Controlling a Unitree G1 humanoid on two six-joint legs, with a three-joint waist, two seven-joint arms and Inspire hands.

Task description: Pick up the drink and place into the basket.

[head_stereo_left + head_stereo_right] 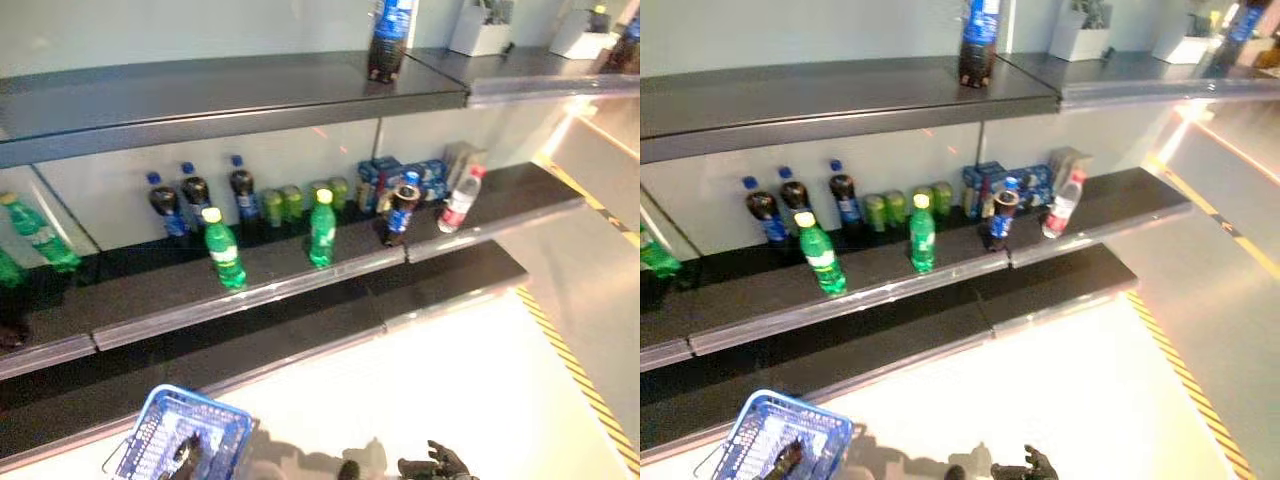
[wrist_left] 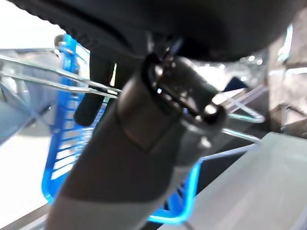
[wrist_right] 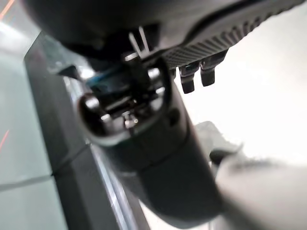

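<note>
Drinks stand on the middle shelf (image 1: 300, 270): two green bottles (image 1: 223, 250) near the front edge, dark bottles with blue caps (image 1: 195, 200) behind them, green cans (image 1: 290, 203), a dark bottle (image 1: 401, 210) and a clear bottle with a red cap (image 1: 460, 200). My left hand (image 1: 184, 455) is shut on the thin wire handles (image 2: 43, 81) of the blue basket (image 1: 160, 430), which hangs low at the left. My right hand (image 1: 437, 465) is low at the bottom, open and empty, well below and short of the shelves.
A dark bottle (image 1: 388, 40) stands on the top shelf. More green bottles (image 1: 40, 235) stand at the far left, and blue packs (image 1: 385, 178) at the back. A lower dark shelf (image 1: 300, 330) juts out. A yellow-striped floor line (image 1: 575, 380) runs at the right.
</note>
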